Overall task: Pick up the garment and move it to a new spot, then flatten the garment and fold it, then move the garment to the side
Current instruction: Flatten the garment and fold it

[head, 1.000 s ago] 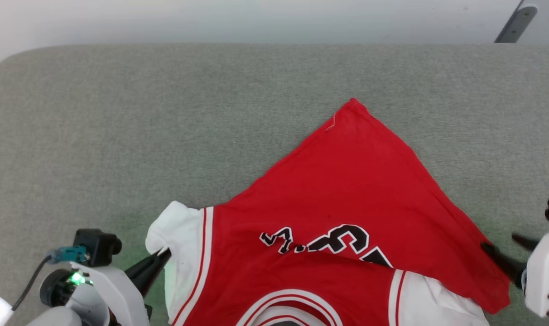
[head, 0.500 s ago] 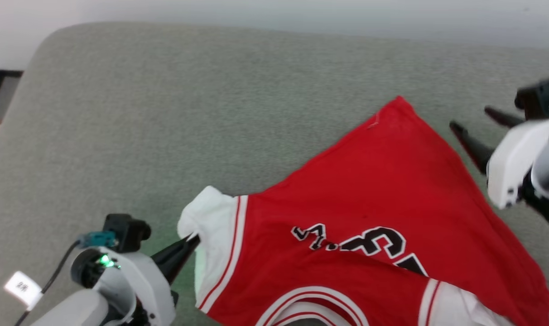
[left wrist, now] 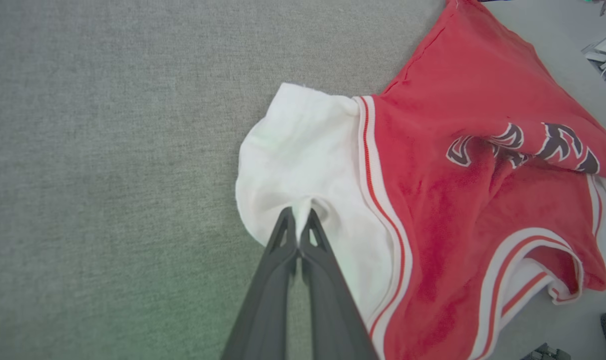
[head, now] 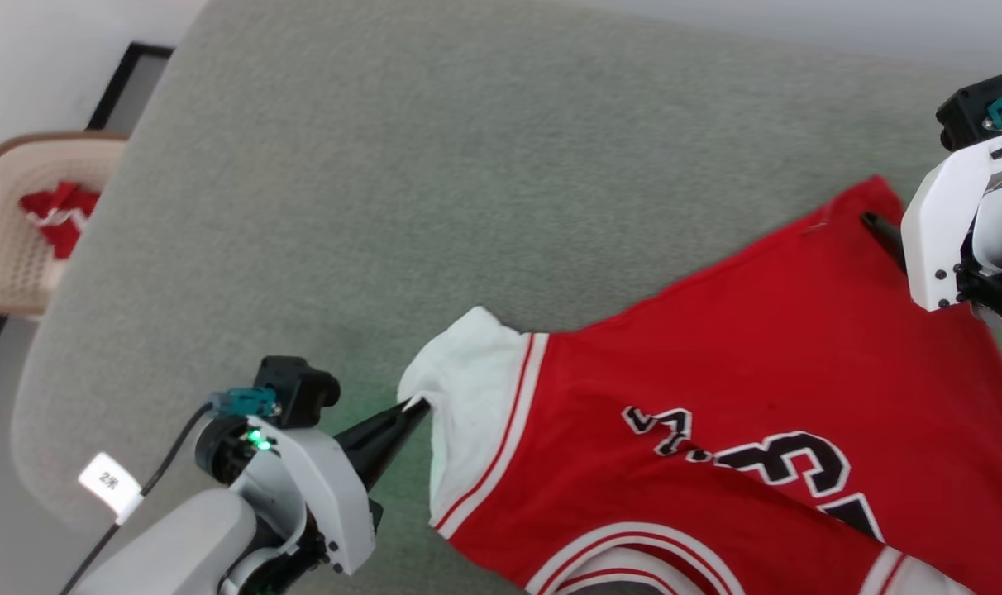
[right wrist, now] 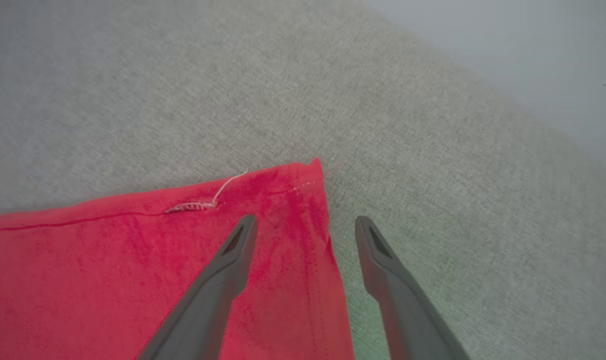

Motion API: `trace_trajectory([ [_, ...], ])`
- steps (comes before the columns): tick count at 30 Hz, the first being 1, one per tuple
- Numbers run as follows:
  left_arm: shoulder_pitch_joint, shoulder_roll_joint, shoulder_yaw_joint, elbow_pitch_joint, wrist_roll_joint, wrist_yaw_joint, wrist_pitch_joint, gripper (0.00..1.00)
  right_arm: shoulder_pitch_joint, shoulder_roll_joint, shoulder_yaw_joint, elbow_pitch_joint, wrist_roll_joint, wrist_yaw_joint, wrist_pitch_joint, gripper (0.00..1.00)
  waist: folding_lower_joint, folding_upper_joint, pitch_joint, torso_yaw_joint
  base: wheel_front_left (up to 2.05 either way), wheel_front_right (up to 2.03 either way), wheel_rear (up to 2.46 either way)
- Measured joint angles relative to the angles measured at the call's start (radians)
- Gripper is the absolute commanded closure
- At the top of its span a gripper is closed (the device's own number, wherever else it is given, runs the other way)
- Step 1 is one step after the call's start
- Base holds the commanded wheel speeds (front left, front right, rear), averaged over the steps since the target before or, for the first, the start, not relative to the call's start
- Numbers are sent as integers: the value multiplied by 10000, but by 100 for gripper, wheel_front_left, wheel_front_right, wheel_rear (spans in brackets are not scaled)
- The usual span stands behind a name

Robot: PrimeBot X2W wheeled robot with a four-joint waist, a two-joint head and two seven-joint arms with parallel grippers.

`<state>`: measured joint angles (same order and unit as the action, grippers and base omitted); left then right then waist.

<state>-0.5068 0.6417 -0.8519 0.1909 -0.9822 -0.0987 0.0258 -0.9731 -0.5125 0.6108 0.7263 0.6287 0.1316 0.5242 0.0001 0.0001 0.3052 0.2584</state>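
Hold the left gripper (left wrist: 298, 216) pinched tight on the white sleeve (left wrist: 303, 150). Drop the right gripper (right wrist: 305, 225), spread wide astride the hem corner (right wrist: 303, 182), and close on both layers. Then draw apart evenly to flatten the shirt (head: 716, 364), lying skewed and creased on the grey cushion (head: 369, 182).

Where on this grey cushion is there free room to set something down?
Free: the grey cushion from the garment's far edge to the far rim, and left of the white sleeve toward the basket. Crowded: the near right, under the garment, where the left gripper pinches the sleeve and the open right gripper straddles its hem corner.
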Motion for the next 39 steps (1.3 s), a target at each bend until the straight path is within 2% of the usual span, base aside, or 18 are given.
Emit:
trace_trajectory([
  [6,-267,-238,-174,290,15,-159,-88,100,-706,-2,867,1229,709,-2,1020,0,0,0,331,510,0,0,0],
  [7,-292,-268,-198,336,13,-173,-98,100,-848,-10,1016,1358,899,-4,1348,27,0,0,380,573,0,0,0],
  [8,-309,-295,-222,384,10,-184,-123,100,-963,-42,1193,1396,1051,-4,1684,95,-1,0,422,630,0,0,0],
  [9,-318,-303,-242,437,-4,-198,-134,100,-1099,-84,1348,1432,1145,-4,1962,100,0,0,460,677,0,0,0],
  [11,-331,-305,-267,525,-35,-209,-178,100,-1302,-102,1478,1578,1417,-4,2449,100,0,0,520,736,0,0,0],
  [14,-428,-293,-261,652,-142,-245,-186,100,-1498,-105,1613,1802,1651,4,2581,100,0,0,546,708,0,0,0],
  [21,-992,96,-59,784,-554,-249,401,100,-1619,-92,2050,1678,1877,4,1847,100,0,0,337,351,0,0,0],
  [26,-1888,646,385,773,-759,305,1329,100,-1893,-265,2251,1281,2174,0,1070,100,0,0,1,-16,0,0,0],
  [31,-3073,1195,742,552,-786,669,2295,100,-2316,-537,2652,725,2056,0,257,100,-1,0,-445,-451,0,0,0],
  [39,-5149,1465,1143,907,-614,907,3432,100,-3085,-460,2266,629,1758,0,-934,100,0,0,-1161,-1261,0,0,0],
])
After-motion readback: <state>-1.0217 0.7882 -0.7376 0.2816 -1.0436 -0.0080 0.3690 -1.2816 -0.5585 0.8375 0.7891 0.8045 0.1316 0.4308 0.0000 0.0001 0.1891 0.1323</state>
